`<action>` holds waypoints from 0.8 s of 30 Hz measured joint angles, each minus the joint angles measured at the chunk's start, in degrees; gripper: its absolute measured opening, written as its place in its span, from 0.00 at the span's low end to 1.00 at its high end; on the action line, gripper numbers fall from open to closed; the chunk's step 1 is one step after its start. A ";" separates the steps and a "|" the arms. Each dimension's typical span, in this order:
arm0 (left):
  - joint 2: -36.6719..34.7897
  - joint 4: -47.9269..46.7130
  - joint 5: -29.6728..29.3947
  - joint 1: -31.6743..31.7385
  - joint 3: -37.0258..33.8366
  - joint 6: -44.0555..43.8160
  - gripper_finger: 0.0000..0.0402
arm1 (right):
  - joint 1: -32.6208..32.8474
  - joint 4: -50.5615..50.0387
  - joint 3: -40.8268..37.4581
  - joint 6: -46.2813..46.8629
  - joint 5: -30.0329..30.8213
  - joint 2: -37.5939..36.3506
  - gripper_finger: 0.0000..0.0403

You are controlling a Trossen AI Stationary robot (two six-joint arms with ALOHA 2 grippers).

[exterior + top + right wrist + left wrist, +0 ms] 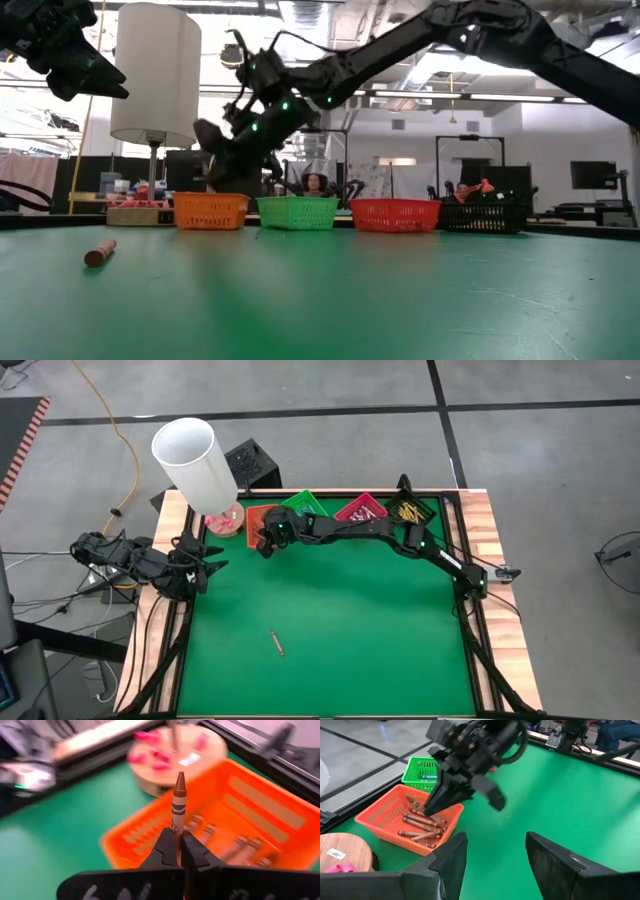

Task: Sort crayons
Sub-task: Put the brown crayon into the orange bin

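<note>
My right gripper (179, 840) reaches across to the far left of the table and hangs over the orange tray (256, 518). It is shut on a brown crayon (178, 800). The tray holds several brown crayons (422, 822). One more brown crayon (277, 642) lies flat on the green mat, near the middle; it also shows in the low view (100, 252). My left gripper (495, 840) is open and empty at the table's left edge (208, 565), facing the orange tray. My right gripper pinches the brown crayon's blunt end (175, 827) between its two fingers. The crayon lies along the fingers and sticks out past their ends, pointed tip (180, 777) foremost. The fingers slant down toward the orange tray. The crayon is lifted clear above it.
A green tray (303, 503), a pink-red tray (360, 508) and a black tray (410, 510) stand in a row along the far edge, right of the orange one. A lamp with a white shade (190, 455) and a round wooden base (226, 518) stands at the far left corner.
</note>
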 joint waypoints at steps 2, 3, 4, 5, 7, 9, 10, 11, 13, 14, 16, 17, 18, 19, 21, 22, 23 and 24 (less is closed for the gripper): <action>0.00 0.00 0.00 0.00 0.00 0.00 0.48 | -0.37 -1.43 0.01 -0.03 1.83 0.31 0.00; 0.00 0.00 0.00 0.00 0.00 0.00 0.48 | -0.50 -1.82 0.01 -0.03 2.66 0.33 0.00; 0.00 0.00 0.00 0.00 0.00 0.00 0.48 | -0.68 -1.95 0.01 -0.03 3.34 0.33 0.00; 0.00 0.00 0.00 0.00 0.00 0.00 0.48 | -0.78 -2.29 0.01 -0.37 3.65 0.25 0.00; 0.00 0.00 0.00 0.00 0.00 0.00 0.48 | -0.93 -2.34 0.10 -1.34 3.73 0.22 0.00; 0.00 0.00 0.00 0.00 0.00 0.00 0.48 | -0.93 -2.65 0.10 -1.34 3.74 0.16 0.02; 0.00 0.00 0.00 0.00 0.00 0.00 0.48 | -0.93 -2.64 0.10 -1.35 3.74 0.12 0.04; 0.00 0.00 0.00 0.00 0.00 0.00 0.48 | -0.93 -2.65 0.10 -1.36 3.74 0.01 0.06; 0.00 0.00 0.00 0.00 0.00 0.00 0.48 | -0.93 -2.69 0.10 -1.39 3.74 -0.17 0.11; 0.00 0.00 0.00 0.00 0.00 0.00 0.48 | -0.91 -2.68 0.10 -1.39 3.74 -0.19 0.14; 0.00 0.00 0.00 0.00 0.00 0.00 0.48 | -0.89 -2.79 0.10 -1.44 3.74 -0.18 0.19; 0.00 0.00 0.00 0.00 0.00 0.00 0.48 | -0.89 -2.79 0.10 -1.53 3.74 -0.18 0.21; 0.00 0.00 0.00 0.00 0.00 0.00 0.48 | -0.90 -2.76 0.10 -1.54 3.74 -0.21 0.23; 0.00 0.00 0.00 0.00 0.00 0.00 0.48 | -0.91 -2.93 0.10 -1.54 3.73 -0.47 0.24; 0.00 0.00 0.00 0.00 0.00 0.00 0.48 | -0.91 -3.36 0.11 -1.54 3.69 -0.87 0.26; 0.00 0.00 0.00 0.00 0.00 0.00 0.48 | -0.83 -4.48 0.70 -1.81 3.66 -1.00 0.27; 0.00 0.00 0.00 0.00 0.00 0.00 0.48 | -0.70 -6.44 1.30 -2.55 3.37 -1.58 0.27; 0.00 0.00 0.00 0.00 0.00 0.00 0.48 | -0.50 -9.12 2.04 -3.67 3.03 -1.99 0.27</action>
